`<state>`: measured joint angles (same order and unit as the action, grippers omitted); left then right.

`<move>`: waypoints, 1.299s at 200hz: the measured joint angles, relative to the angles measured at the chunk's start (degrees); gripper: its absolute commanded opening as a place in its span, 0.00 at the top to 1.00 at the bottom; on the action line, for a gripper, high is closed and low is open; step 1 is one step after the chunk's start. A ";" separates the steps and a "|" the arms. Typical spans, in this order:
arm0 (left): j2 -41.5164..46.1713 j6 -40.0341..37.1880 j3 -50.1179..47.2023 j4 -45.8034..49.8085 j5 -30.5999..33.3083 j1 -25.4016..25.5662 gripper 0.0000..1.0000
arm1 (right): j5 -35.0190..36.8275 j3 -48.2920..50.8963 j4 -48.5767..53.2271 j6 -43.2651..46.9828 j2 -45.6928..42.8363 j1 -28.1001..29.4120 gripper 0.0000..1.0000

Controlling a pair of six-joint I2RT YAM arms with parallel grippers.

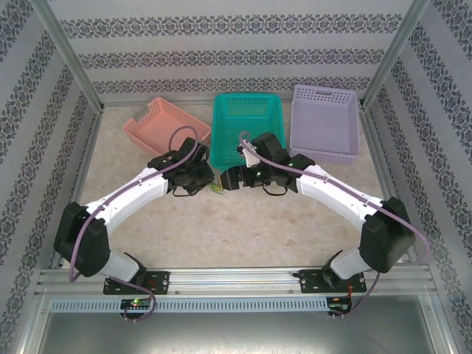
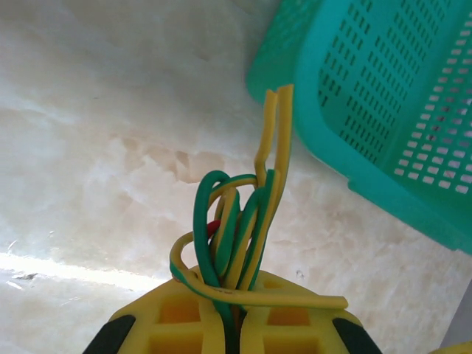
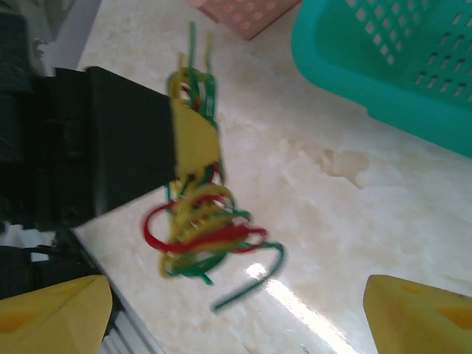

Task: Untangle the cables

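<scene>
left gripper [image 2: 232,313] pinches the cables [image 2: 236,221]; right gripper [image 3: 236,310] is wide apart. a hard pull may tangle them tighter.

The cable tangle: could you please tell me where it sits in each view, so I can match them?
Top external: cable tangle mid-table at the tip of the left gripper, by the near-left corner of the teal basket.
Left wrist: cable tangle bottom centre, rising from the shut left gripper; teal basket upper right.
Right wrist: cable tangle left of centre, hanging from the left gripper; teal basket upper right.
Shared landmark: the teal basket.
</scene>
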<state>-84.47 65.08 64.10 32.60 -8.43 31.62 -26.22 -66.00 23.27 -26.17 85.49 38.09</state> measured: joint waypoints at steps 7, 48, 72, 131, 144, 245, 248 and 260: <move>-0.42 -0.61 0.28 -0.04 -0.33 0.13 1.00 | -1.11 -0.39 -0.22 -0.44 0.52 0.04 0.15; -1.70 -2.95 1.20 -0.09 -0.35 0.74 1.00 | -5.75 0.26 -2.58 -6.99 3.32 -0.13 0.44; -1.31 -3.28 1.14 -0.44 1.44 1.25 1.00 | -7.48 3.32 -6.14 -15.50 3.80 -1.73 0.80; 10.69 -1.40 -14.84 -23.19 4.83 3.13 1.00 | -9.99 19.19 -29.97 -55.65 -4.22 -4.98 1.00; 13.29 0.09 -20.20 -30.67 4.74 3.45 1.00 | -9.62 22.86 -35.28 -64.92 -5.44 -4.98 1.00; 14.32 3.13 -16.31 -37.97 0.02 4.28 1.00 | 3.10 0.02 -5.55 -43.80 -10.23 -5.75 0.24; 14.10 3.13 -15.47 -37.46 -0.17 4.28 1.00 | 4.57 -0.61 -4.50 -40.76 -10.88 -4.85 0.24; 12.59 2.71 -11.87 -35.06 -1.36 4.28 1.00 | 8.59 -0.74 -0.92 -28.33 -14.43 -1.86 0.24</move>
<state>-71.88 67.79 52.23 -2.46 -9.78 35.90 -17.63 -66.74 22.35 -54.50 71.07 36.23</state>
